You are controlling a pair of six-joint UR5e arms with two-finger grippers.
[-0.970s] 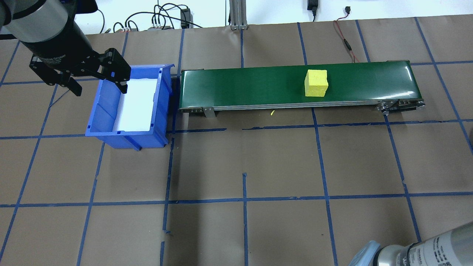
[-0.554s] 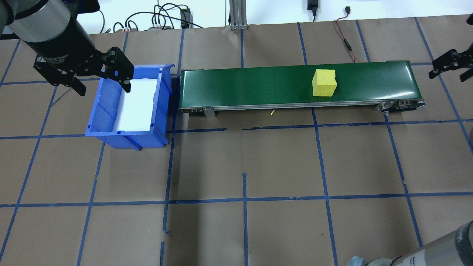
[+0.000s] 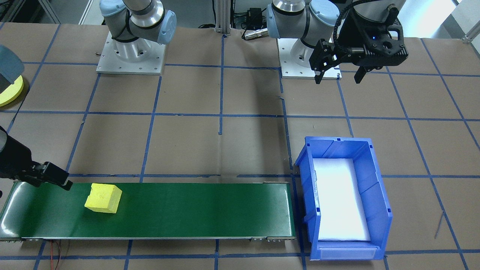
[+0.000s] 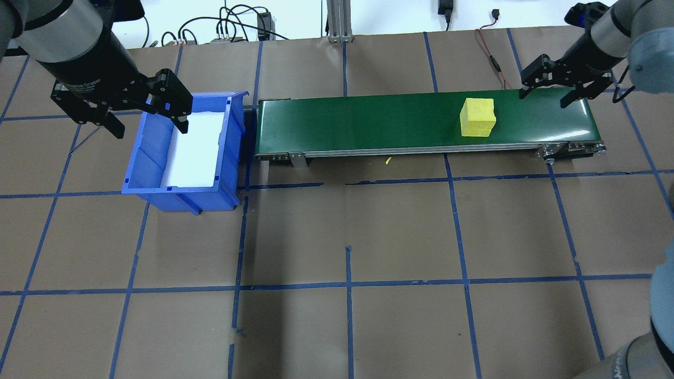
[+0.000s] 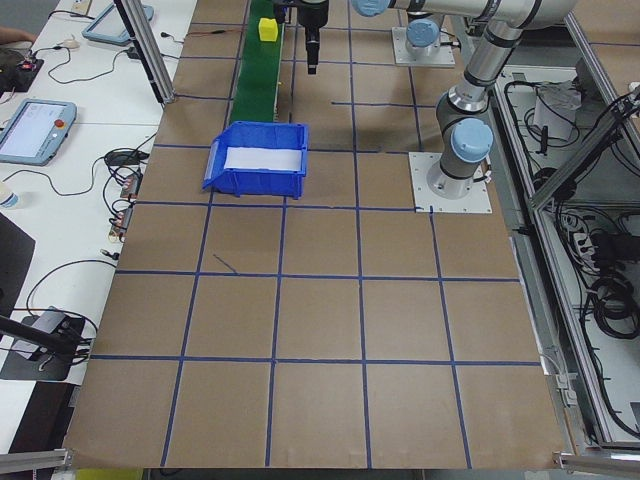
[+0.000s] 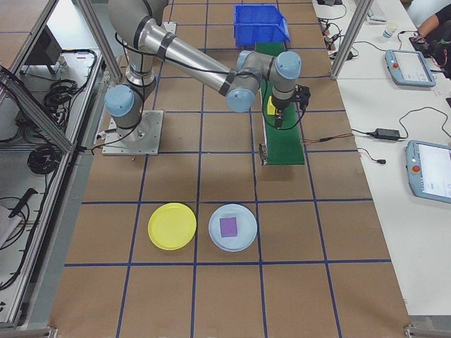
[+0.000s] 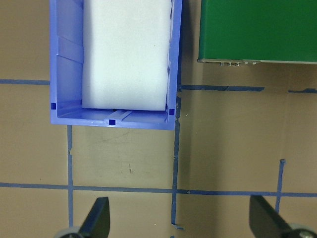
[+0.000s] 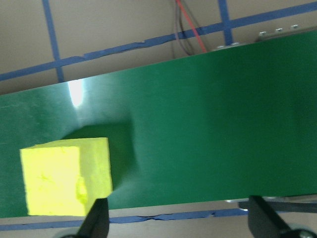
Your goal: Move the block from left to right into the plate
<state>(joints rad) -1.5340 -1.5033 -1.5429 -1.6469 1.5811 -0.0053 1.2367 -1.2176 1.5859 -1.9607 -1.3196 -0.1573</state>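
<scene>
The yellow block [image 4: 477, 117] is sitting on the green conveyor [image 4: 368, 122], toward its right end and close to the near edge of the belt. The right gripper [image 4: 551, 85] is hanging over that same end with its 2 fingers spread wide and nothing between them; the block is lying just short of it, to its left along the belt, not touching either finger. In the right wrist view the block [image 8: 66, 176] is showing at the lower left, beside one fingertip [image 8: 95, 224].

The left gripper [image 4: 135, 108] is hovering high over the table, off the near side of the blue bin [image 4: 152, 171], fingers also spread and empty. The bin is standing just off the conveyor's left end.

The yellow plate [image 6: 172, 226] is lying on the tabletop near its right end, well apart from the block, just beside a pale plate [image 6: 232, 227] carrying a purple square [image 6: 228, 227].
</scene>
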